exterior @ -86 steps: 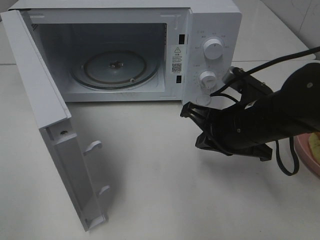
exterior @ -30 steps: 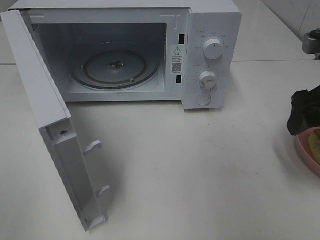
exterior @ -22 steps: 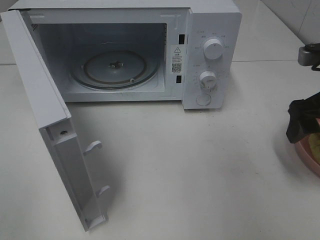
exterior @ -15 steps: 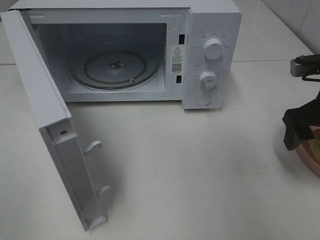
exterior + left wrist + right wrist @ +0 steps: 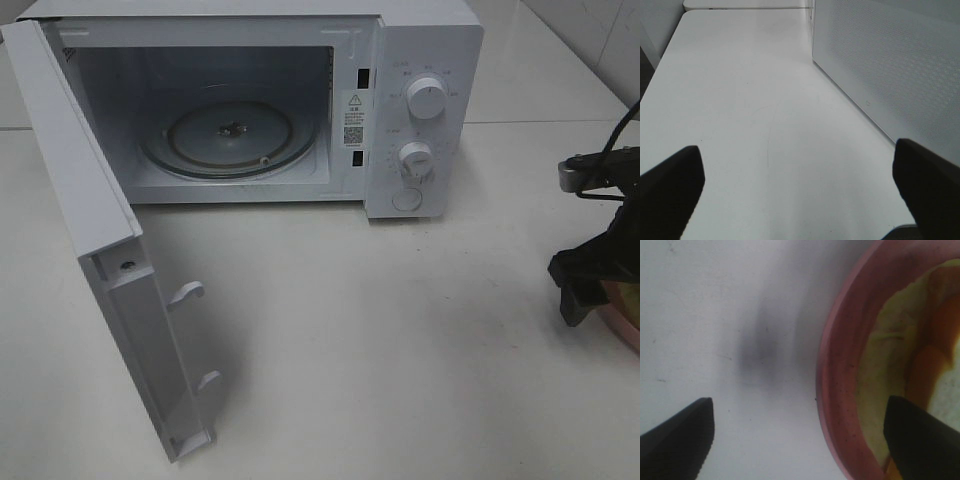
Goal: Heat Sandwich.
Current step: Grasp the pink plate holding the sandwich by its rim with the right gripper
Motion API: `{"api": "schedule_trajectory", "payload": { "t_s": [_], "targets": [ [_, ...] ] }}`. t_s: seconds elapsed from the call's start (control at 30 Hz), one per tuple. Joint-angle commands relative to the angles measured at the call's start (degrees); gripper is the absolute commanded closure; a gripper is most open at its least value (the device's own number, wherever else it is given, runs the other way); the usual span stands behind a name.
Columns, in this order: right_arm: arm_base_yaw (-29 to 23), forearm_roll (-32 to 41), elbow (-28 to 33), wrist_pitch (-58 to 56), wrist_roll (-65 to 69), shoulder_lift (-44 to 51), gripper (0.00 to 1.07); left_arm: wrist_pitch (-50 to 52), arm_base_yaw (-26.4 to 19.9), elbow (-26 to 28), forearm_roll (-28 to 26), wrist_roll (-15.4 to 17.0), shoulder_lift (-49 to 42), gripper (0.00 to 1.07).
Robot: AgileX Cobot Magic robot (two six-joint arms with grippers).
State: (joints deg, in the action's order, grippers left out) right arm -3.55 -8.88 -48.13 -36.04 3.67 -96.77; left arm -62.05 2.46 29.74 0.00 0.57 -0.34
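The sandwich (image 5: 900, 355), pale green with an orange filling, lies in a round pink plate (image 5: 840, 390). In the high view only a sliver of the plate (image 5: 628, 325) shows at the right edge, and the sandwich is hidden behind my right gripper (image 5: 585, 290). That gripper (image 5: 800, 440) is open and hangs low over the plate's near rim, one finger over the table and the other over the plate. The white microwave (image 5: 425, 60) stands at the back with its door (image 5: 100, 240) swung wide open and its glass turntable (image 5: 230, 135) bare. My left gripper (image 5: 800, 195) is open over bare table.
The microwave's perforated door stands close beside the left gripper. Two knobs and a button (image 5: 407, 199) sit on the control panel. The open door reaches far toward the table's front left. White tabletop (image 5: 400, 350) lies between the microwave and the plate.
The right gripper has come down and slightly left at the right edge, lowering onto the plate's rim. Nearly three seconds ago it was in front of the microwave's control panel.
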Motion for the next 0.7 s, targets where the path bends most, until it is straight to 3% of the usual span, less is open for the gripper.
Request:
{"api": "schedule_trajectory", "payload": {
  "t_s": [0.03, 0.7],
  "targets": [
    [0.29, -0.69, -0.06, 1.03, 0.52, -1.32, 0.20, 0.74, -0.06, -0.11, -0.63, 0.57, -1.26, 0.09],
    [0.29, -0.80, -0.06, 4.70, 0.34, -6.70, 0.28, 0.74, -0.06, -0.11, -0.63, 0.57, -1.26, 0.09]
  ]
}}
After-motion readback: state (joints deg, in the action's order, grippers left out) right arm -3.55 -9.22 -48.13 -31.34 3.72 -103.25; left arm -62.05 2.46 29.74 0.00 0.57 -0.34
